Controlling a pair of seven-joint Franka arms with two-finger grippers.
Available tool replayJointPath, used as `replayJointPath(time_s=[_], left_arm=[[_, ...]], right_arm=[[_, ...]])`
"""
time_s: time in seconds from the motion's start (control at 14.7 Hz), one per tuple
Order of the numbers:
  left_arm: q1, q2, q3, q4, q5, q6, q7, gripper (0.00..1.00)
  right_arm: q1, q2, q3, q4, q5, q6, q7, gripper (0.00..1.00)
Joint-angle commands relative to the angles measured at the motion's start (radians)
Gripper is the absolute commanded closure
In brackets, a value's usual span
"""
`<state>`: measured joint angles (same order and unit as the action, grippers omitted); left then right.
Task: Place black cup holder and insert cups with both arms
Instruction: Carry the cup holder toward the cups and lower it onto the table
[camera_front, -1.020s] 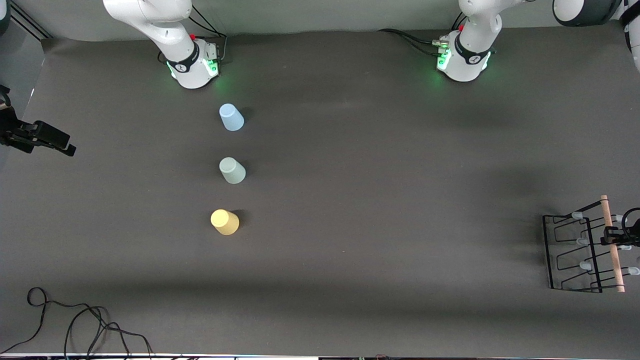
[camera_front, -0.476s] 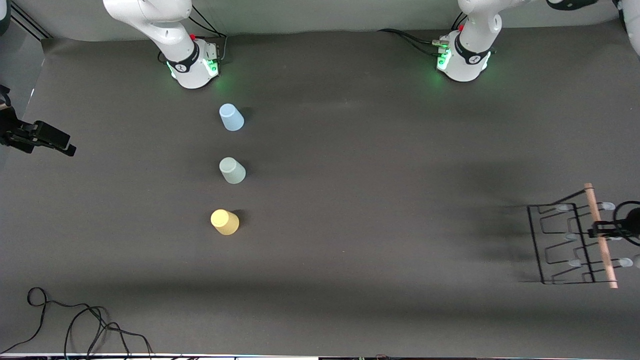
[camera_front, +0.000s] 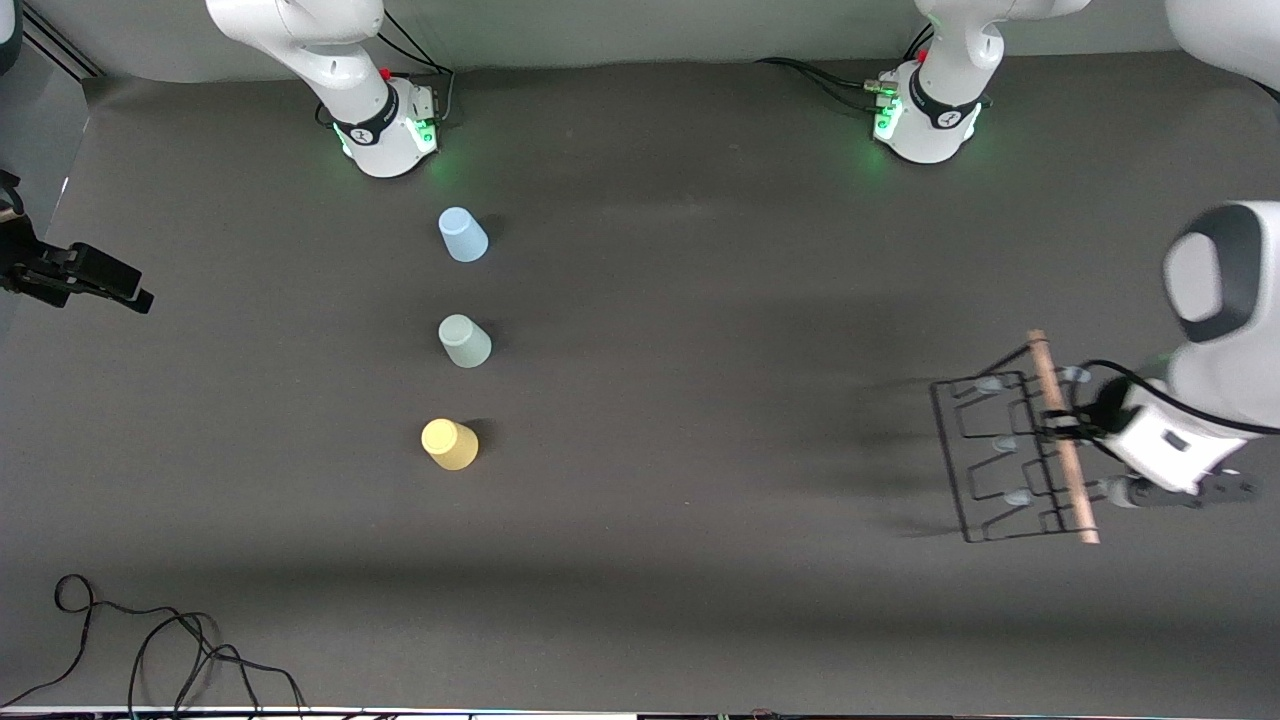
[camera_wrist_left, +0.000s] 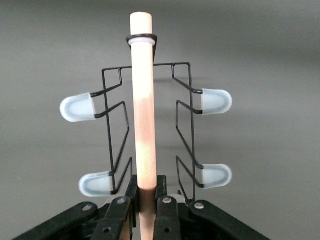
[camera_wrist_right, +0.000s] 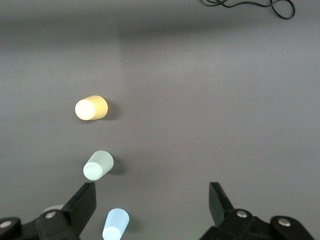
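Gripping the light wooden rod handle (camera_front: 1064, 437) partway along its length, the left gripper (camera_front: 1066, 428) holds the black cup holder (camera_front: 1010, 455) off the table (camera_front: 700, 400), over the left arm's end. The fingers (camera_wrist_left: 167, 217) are clenched on either side of the rod in the left wrist view. In the front view the rod's long axis runs mostly from the robots' side toward the front camera, slightly tilted, its lower end angled toward the left arm's end. The wire frame hangs off the rod toward the table's middle, its pale-blue-tipped pegs (camera_wrist_left: 216, 100) sticking out to both sides.

Three cups stand upside down in a row in front of the right arm's base: the light blue cup (camera_front: 462, 235) nearest that base, the pale green cup (camera_front: 464, 341) in the middle, the yellow cup (camera_front: 449, 444) nearest the front camera.

The right gripper (camera_wrist_right: 152, 205) waits with jaws spread wide and empty.
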<state>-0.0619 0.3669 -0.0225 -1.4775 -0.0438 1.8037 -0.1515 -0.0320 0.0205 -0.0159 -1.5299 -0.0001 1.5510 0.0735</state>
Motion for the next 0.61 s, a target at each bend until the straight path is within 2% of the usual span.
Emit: replayJointPath(time_s=[0.0,0.27,0.54], left_arm=[[-0.073,-0.086,0.019,-0.056,-0.01,-0.01,-0.065,1.0],[-0.188,-0.207,0.019,-0.234,-0.013,0.077,-0.113,1.0],[-0.358,-0.181,0.013,-0.25,-0.013,0.121,-0.34,1.0]], right_arm=[[0.004,0.019,-0.004,0.027,0.015,-0.015,-0.021,0.0],[0.012,0.022,-0.004,0.02,0.009,-0.015,-0.021,0.0],[0.007,0.025,-0.004,0.013,0.005,-0.044,-0.024,0.0]])
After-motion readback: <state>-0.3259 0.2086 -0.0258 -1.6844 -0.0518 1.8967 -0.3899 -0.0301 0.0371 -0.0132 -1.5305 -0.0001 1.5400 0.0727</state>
